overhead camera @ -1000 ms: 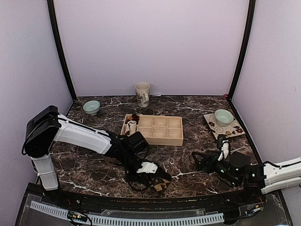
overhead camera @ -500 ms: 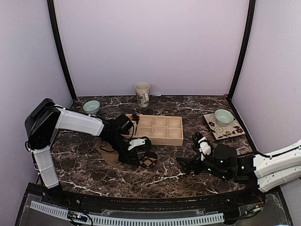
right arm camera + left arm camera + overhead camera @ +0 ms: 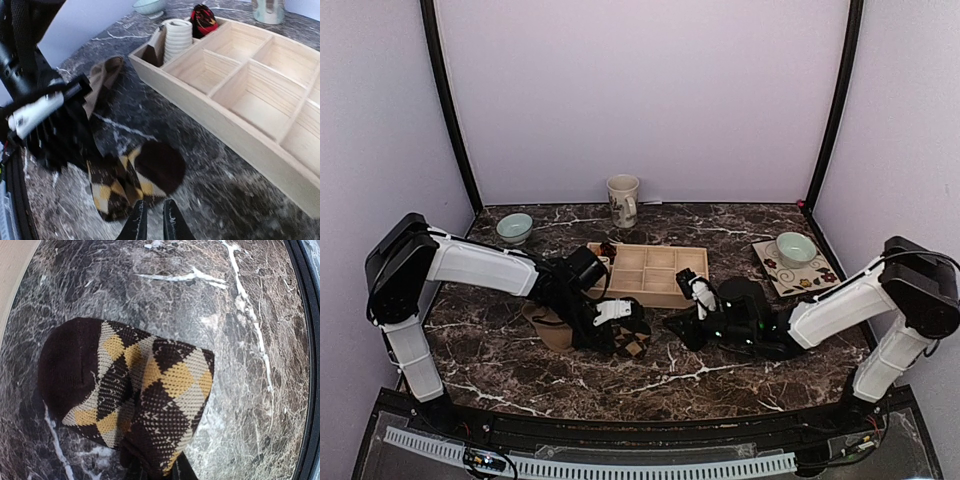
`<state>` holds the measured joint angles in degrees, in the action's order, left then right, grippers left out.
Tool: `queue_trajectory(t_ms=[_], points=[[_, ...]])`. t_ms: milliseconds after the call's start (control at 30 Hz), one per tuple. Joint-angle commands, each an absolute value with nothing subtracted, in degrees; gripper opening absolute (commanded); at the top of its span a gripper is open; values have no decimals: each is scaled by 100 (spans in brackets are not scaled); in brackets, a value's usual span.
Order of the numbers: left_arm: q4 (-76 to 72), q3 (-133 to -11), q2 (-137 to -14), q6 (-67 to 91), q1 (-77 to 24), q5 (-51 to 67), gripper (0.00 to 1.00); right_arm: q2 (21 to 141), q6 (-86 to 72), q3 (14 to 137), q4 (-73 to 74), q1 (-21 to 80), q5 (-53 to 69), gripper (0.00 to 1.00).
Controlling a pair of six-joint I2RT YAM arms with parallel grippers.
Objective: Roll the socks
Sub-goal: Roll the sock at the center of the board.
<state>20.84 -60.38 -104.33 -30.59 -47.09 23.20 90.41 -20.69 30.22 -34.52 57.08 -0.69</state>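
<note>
The dark brown argyle sock point(image 3: 135, 390) lies bunched on the marble, just in front of the wooden tray point(image 3: 660, 298). My left gripper point(image 3: 155, 471) is shut on its near end, and its fingers are mostly hidden under the fabric. In the top view that sock point(image 3: 634, 344) shows right of the left gripper point(image 3: 616, 326). The plain tan sock point(image 3: 546, 326) lies flat to the left, partly under the left arm. My right gripper point(image 3: 152, 223) hovers low just short of the argyle sock point(image 3: 137, 177), jaws nearly together with nothing between them. From above, the right gripper point(image 3: 676, 330) points left.
The tray's point(image 3: 215, 125) left cells hold a white rolled sock point(image 3: 177, 37) and a dark reddish bundle point(image 3: 202, 17). A mug point(image 3: 622, 200) and a green bowl point(image 3: 514, 228) stand at the back. A patterned plate point(image 3: 815, 280) with a bowl point(image 3: 796, 248) sits at the right.
My left arm has carried the argyle sock from the front edge back towards the tray. My right arm has swung left across the table, and its jaws have closed.
</note>
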Motion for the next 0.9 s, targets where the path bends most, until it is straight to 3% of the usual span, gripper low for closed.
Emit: queue_trajectory(t_ms=[0,200,533,867], points=[[2618,-5722,-10889,-3145,-4931,1932,10,9937,-2669,3482,-4827,5345,1690,12],[2619,-5701,-10890,-3164,-4948,1936,10,11008,-3071,4061,-5011,5139,2335,4],[2659,-5722,-10942,-3208,-4988,1978,10,11238,-2866,4316,-4390,5098,2495,1],[2772,-5748,-10948,-3473,-5080,2029,8,11592,-2335,5251,-2669,5089,1555,0]])
